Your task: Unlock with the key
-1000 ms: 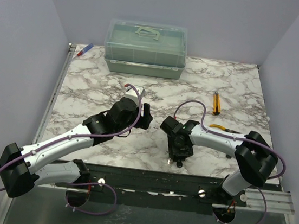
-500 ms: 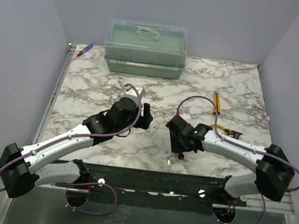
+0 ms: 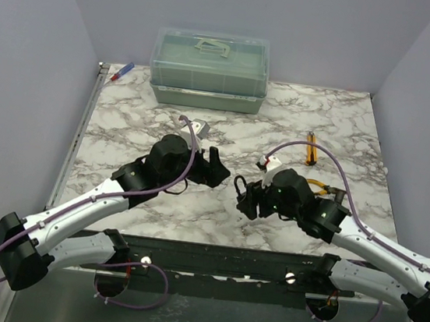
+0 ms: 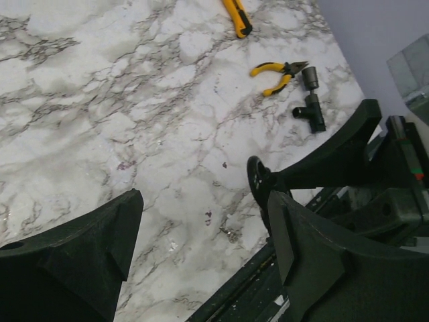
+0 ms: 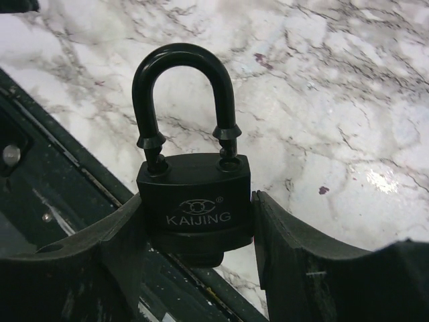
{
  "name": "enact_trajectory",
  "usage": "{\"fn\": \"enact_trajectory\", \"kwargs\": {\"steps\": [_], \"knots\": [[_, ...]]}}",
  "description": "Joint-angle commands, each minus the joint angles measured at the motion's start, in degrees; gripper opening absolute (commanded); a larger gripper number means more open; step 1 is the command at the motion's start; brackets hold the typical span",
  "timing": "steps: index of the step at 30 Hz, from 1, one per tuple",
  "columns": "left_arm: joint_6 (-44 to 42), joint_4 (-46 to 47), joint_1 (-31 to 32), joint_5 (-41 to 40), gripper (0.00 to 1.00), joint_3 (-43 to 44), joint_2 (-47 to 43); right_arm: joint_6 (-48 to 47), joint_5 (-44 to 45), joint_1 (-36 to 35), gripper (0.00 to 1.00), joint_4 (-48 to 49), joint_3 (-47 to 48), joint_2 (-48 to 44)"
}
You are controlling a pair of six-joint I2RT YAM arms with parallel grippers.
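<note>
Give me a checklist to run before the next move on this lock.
1. Grip: ok. The right fingers clamp the body of the black padlock, which is upright.
2. The shackle released: not ok. Both legs sit in the body.
3. The left fingers open and empty: ok.
4. The key located: cannot tell. No view shows it clearly.
5. The pliers apart from the black padlock: ok.

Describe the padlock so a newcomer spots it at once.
On the marble table, follow the right arm to its tip. The padlock sits clamped in its jaws. Unlike the yellow pliers nearby, it is all black, lettered KAIJING.
</note>
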State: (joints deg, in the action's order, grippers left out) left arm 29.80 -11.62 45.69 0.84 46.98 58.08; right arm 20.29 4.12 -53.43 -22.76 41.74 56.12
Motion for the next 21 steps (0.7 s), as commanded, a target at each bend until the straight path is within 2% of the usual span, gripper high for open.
{"fn": "enact_trajectory", "kwargs": {"steps": [1, 8, 12, 17, 21], "knots": [[1.84, 4.68, -0.43, 9.21, 0.81, 1.95, -0.55, -4.18, -7.08, -0.27, 0.01, 8.48, 0.15, -2.21], [3.61, 9.16, -0.45, 16.14, 0.81, 0.88, 2.36, -4.7, -8.78, -0.27, 0.01, 9.55, 0.52, -3.08], [3.7, 9.52, -0.44, 17.49, 0.77, 0.88, 4.55, -5.01, -9.22, -0.27, 0.01, 10.08, 0.44, -4.63], [3.33, 10.14, -0.43, 17.92, 0.68, -0.3, 5.39, -5.03, -9.25, -0.27, 0.01, 11.23, 0.18, -7.65], [4.51, 8.32, -0.43, 14.57, 0.66, -0.02, 6.46, -5.66, -9.59, -0.27, 0.0, 11.8, -0.34, -9.58]]}}
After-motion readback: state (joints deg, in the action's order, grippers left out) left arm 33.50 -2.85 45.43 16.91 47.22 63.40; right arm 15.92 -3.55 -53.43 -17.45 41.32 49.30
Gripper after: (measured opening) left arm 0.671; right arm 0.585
